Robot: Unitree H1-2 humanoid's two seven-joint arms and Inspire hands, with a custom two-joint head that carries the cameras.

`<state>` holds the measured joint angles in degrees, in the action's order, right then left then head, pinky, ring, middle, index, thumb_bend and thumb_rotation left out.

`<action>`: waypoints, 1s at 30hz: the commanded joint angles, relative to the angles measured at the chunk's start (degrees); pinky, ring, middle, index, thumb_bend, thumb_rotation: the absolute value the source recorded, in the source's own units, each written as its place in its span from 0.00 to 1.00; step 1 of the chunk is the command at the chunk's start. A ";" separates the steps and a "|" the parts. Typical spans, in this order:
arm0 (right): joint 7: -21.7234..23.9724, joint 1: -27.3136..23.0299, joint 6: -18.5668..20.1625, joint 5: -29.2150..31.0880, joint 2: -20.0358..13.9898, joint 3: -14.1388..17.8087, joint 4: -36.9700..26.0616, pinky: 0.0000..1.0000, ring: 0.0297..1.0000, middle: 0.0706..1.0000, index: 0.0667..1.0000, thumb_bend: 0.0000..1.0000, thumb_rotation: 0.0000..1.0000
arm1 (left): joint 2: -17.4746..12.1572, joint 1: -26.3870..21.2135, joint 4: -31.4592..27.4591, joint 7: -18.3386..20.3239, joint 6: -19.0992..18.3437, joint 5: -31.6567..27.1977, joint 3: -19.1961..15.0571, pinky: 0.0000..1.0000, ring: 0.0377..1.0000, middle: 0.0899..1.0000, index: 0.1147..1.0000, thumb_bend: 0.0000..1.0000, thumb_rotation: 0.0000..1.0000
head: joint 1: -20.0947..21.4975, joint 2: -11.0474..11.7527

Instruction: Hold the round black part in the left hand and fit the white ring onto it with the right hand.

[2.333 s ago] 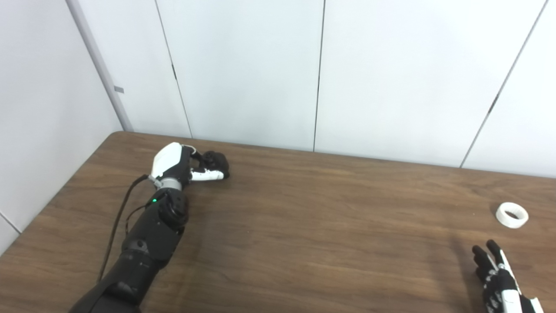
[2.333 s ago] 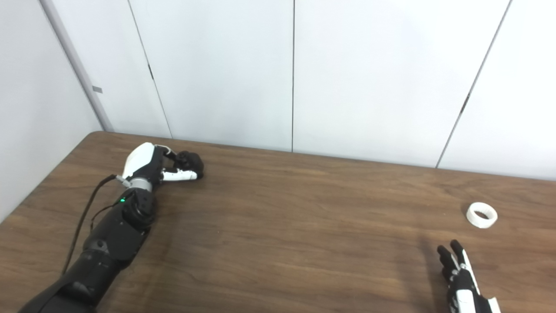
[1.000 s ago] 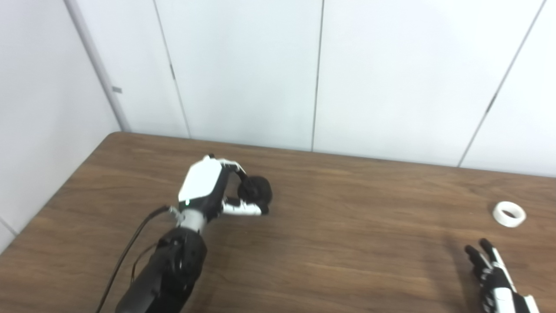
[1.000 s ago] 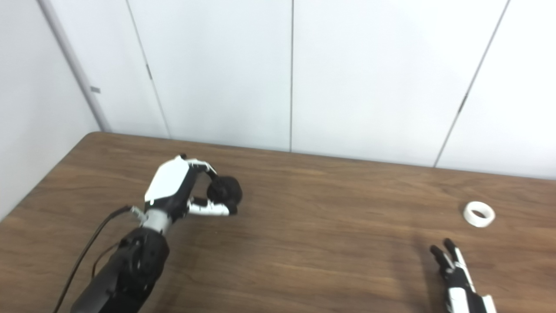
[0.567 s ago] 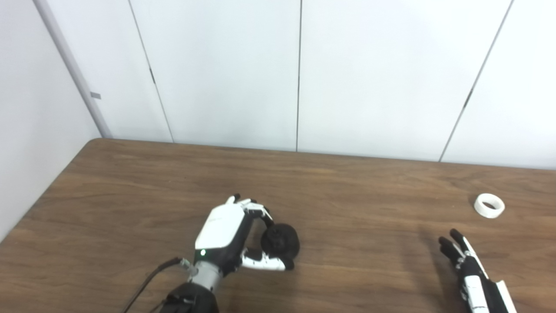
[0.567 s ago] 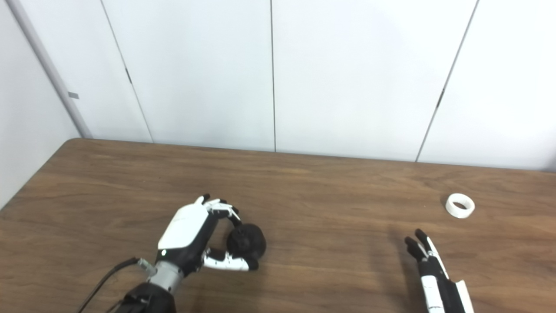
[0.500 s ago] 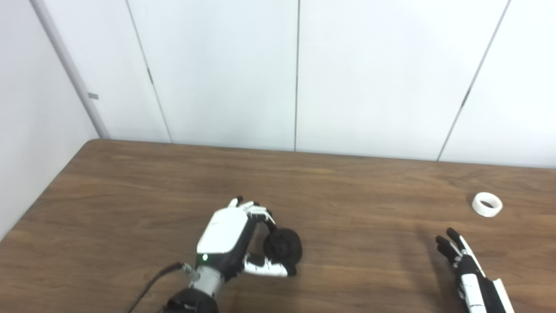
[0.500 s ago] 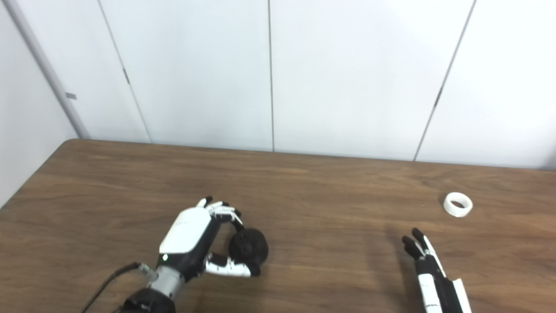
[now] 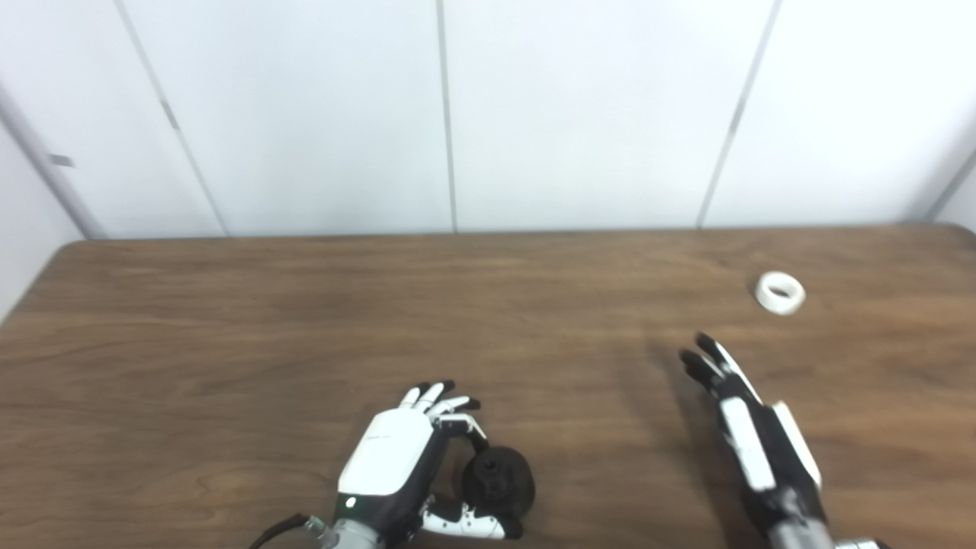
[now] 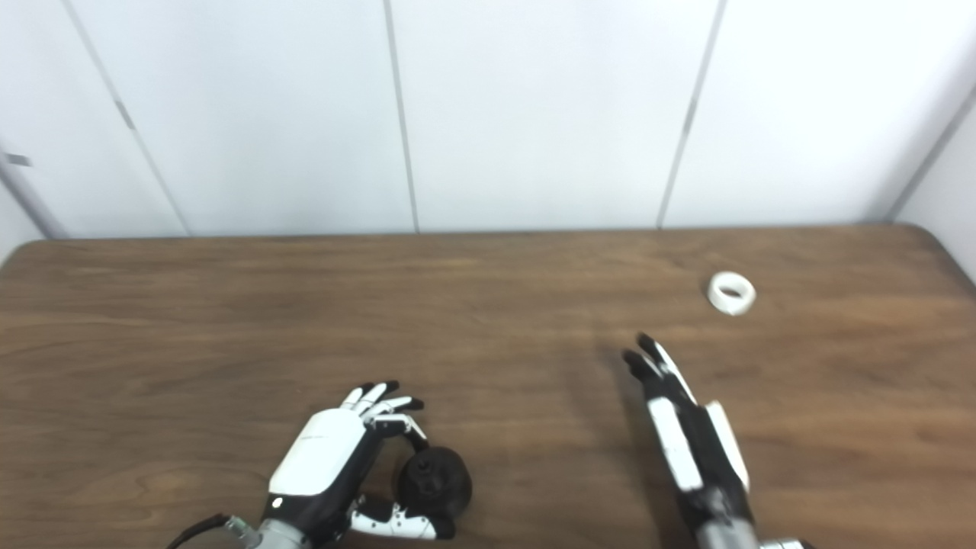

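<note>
My left hand is near the table's front edge, shut on the round black part, which is pinched between fingers above and thumb below. The same black part shows in the right eye view, held by the left hand. The white ring lies flat on the table at the far right, also seen as the white ring. My right hand is open with fingers stretched out, pointing forward to the left of the ring and short of it by roughly a hand's length.
A brown wooden table spans the view, with white wall panels behind its far edge. The table's right corner lies just past the ring.
The camera has swung right and down. My left hand has carried the black part from the far left toward the front middle. My right hand has come no nearer to the ring.
</note>
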<state>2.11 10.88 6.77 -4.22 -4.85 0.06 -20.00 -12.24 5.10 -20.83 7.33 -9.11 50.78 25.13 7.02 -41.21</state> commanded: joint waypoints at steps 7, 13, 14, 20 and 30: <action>-2.30 1.09 2.37 -0.09 2.84 -1.03 -4.36 1.00 0.92 0.88 0.92 0.49 1.00 | 0.13 2.63 -0.06 -1.46 4.18 2.05 0.29 1.00 0.95 0.82 0.42 0.52 0.06 | 2.00 -1.68; -2.82 0.32 3.83 -1.33 0.88 -0.75 -6.10 1.00 0.92 0.88 0.90 0.47 0.97 | 0.38 3.56 1.68 -2.15 4.96 2.47 0.33 1.00 0.95 0.82 0.42 0.52 0.06 | 2.25 -2.55; -2.78 0.19 4.09 -1.67 0.48 -0.58 -6.35 0.98 0.92 0.88 0.90 0.48 0.94 | 0.40 3.61 1.90 -2.30 5.10 2.56 0.32 1.00 0.94 0.82 0.42 0.52 0.06 | 2.23 -2.62; -3.44 -1.30 10.06 -7.37 -1.48 1.55 -9.74 0.89 0.89 0.87 0.84 0.62 0.64 | 0.74 4.06 2.82 -2.71 5.66 3.08 0.02 1.00 0.94 0.82 0.42 0.52 0.06 | 2.64 -3.13; -2.92 -7.86 15.04 -15.34 -6.47 5.16 -11.03 0.84 0.85 0.83 0.73 0.77 0.28 | 0.78 4.36 3.22 -3.54 5.95 3.19 -0.19 1.00 0.93 0.81 0.42 0.52 0.06 | 5.88 -3.34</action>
<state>-0.63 5.51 21.97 -18.10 -10.35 4.56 -28.73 -11.07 8.79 -18.33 2.90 -3.52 53.12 24.69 12.91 -44.47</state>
